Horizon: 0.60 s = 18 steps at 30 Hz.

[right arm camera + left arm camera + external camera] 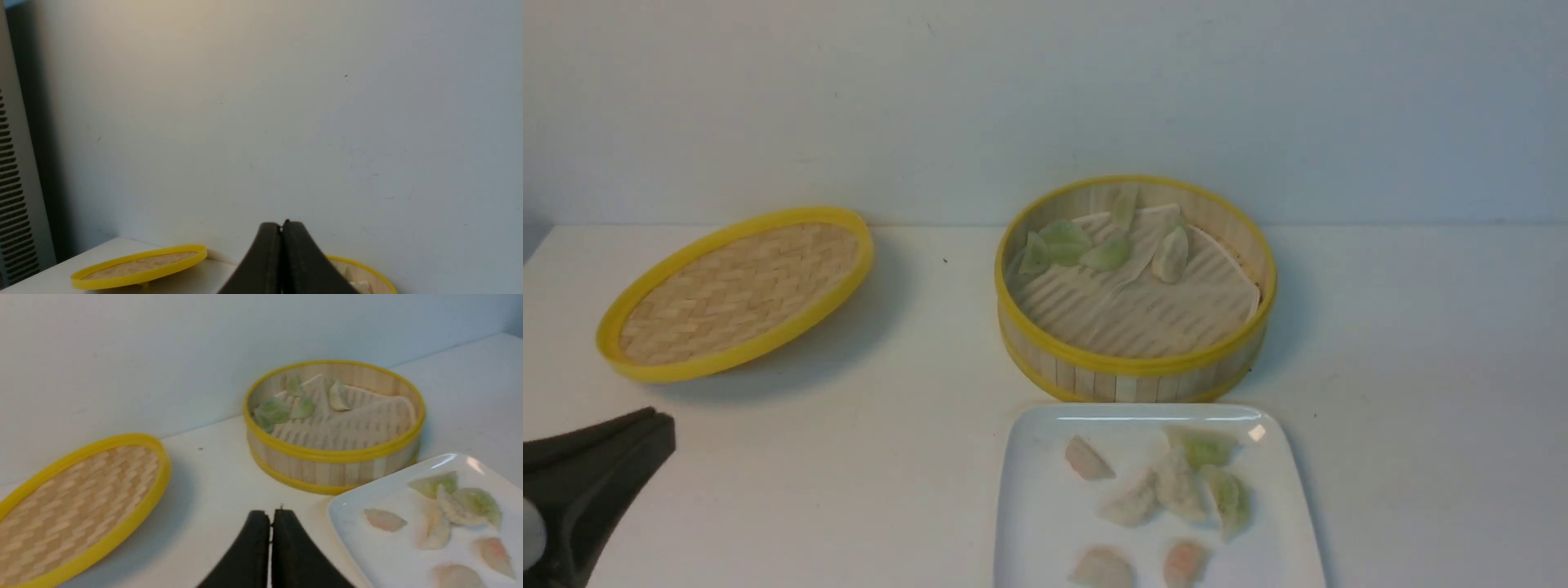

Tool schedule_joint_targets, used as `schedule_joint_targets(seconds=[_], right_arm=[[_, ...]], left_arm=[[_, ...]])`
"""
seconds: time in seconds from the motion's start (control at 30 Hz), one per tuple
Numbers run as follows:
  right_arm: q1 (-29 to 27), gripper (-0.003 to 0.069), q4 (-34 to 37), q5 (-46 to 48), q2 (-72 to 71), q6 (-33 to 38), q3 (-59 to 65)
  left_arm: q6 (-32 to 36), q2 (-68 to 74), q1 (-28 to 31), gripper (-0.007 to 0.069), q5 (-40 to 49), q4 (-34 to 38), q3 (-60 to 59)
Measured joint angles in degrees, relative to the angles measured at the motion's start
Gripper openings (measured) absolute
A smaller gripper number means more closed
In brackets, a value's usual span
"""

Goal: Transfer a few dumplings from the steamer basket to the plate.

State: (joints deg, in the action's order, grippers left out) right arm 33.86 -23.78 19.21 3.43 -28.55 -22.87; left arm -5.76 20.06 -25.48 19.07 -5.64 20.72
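Ahead of my left gripper point(271, 516), pressed together and empty, the plate point(1033, 523) carries seven dumplings point(1176, 490); several remain in the steamer basket point(1135, 363). Right gripper point(282, 228) likewise together. Task looks essentially done.

A white table point(890, 457) carries the lid point(737, 291), steamer basket point(1135, 371) and plate point(1045, 514).

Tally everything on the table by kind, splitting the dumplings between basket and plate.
Dumplings in the steamer basket: 5
Dumplings on the plate: 7
Steamer basket: 1
Woven lid: 1
Plate: 1
Total: 15
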Motion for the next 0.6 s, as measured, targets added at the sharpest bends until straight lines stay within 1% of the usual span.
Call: schedule_joint_targets(seconds=[0.03,0.07,0.2,0.37,0.6], right_arm=[[0.00,-0.0015,0.00,0.00,0.00,0.00,0.00],[0.00,-0.0015,0.00,0.00,0.00,0.00,0.00],[0.00,-0.0015,0.00,0.00,0.00,0.00,0.00],[0.00,-0.0015,0.00,-0.07,0.00,0.00,0.00],[0.00,-0.0015,-0.02,-0.07,0.00,0.00,0.00]], left_arm=[[0.34,-0.38,0.52,-0.0006,-0.12,0.42,-0.44],[3.58,-3.86,5.25,-0.0006,-1.23,3.98,-4.41],[8.11,-10.57,12.85,-0.0006,-2.67,8.60,-12.41],[9.51,-17.79,16.62,-0.0006,-2.90,9.19,-20.98],[9.95,-20.61,21.69,-0.0006,-1.79,9.47,-22.37]])
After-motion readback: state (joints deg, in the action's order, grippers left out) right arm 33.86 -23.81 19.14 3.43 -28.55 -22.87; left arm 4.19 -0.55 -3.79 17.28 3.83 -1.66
